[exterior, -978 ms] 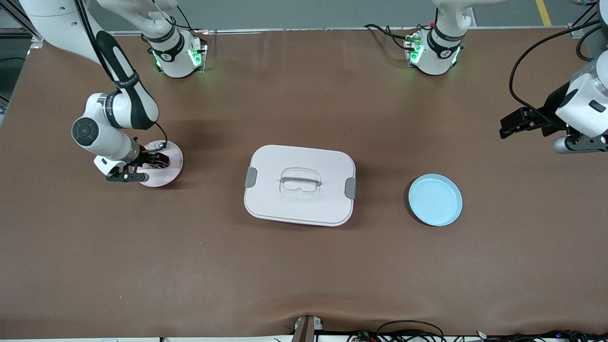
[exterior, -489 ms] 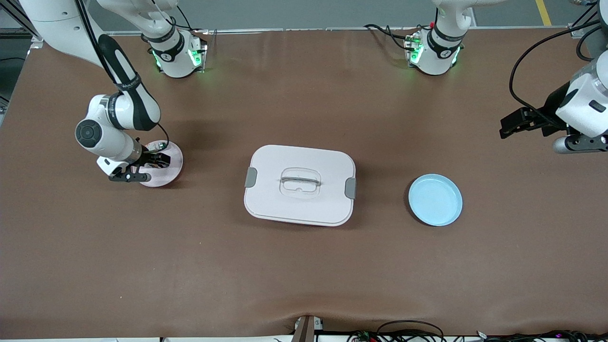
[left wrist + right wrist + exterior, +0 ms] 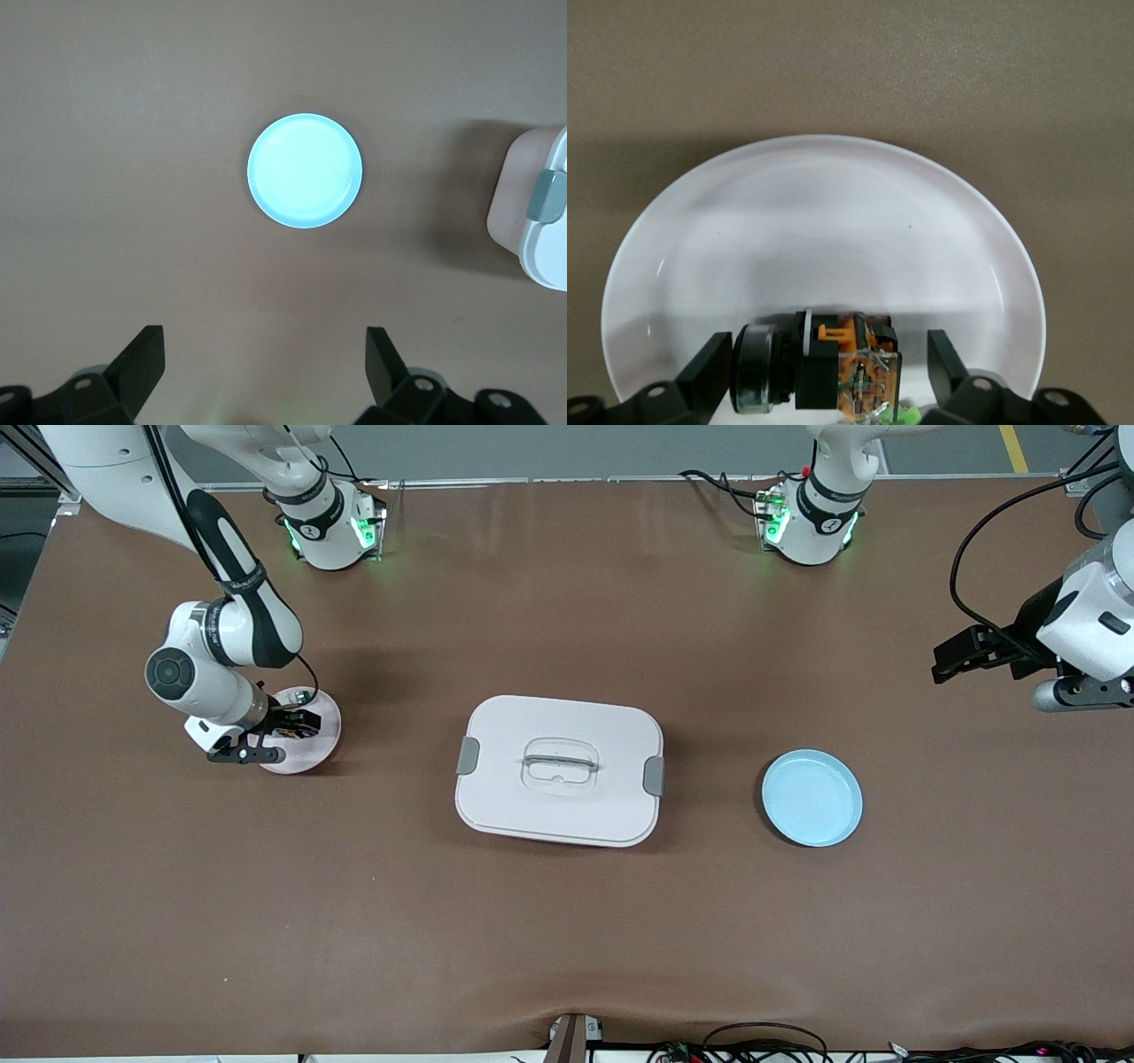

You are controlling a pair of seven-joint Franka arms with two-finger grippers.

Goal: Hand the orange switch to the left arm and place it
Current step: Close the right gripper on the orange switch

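Currently the right gripper (image 3: 285, 733) is low over the pink plate (image 3: 321, 746) at the right arm's end of the table, fingers spread, one on each side of the orange switch (image 3: 819, 361). In the right wrist view the switch lies on its side on the plate (image 3: 833, 221), between the two fingers its round end right up against the left finger and a gap only on the right, so nothing is gripped yet.

Left gripper (image 3: 961, 657) waits up in the air at the left arm's end, fingers wide apart, holding nothing; its wrist view shows the blue plate (image 3: 305, 170) below. The box (image 3: 559, 769) sits mid-table between the two plates.

Handling, my read: the switch is small, light, rigid plastic. The round body will probably roll or skid on the smooth plate if one finger touches first. The orange end shows thin metal contacts, which likely bend, so avoid those. Best hold looks like across the black middle body (image 3: 819, 376), fingers centred, moderate squeeze. Leave one end exposed so the left gripper has something to take at handover, done above or around the box.
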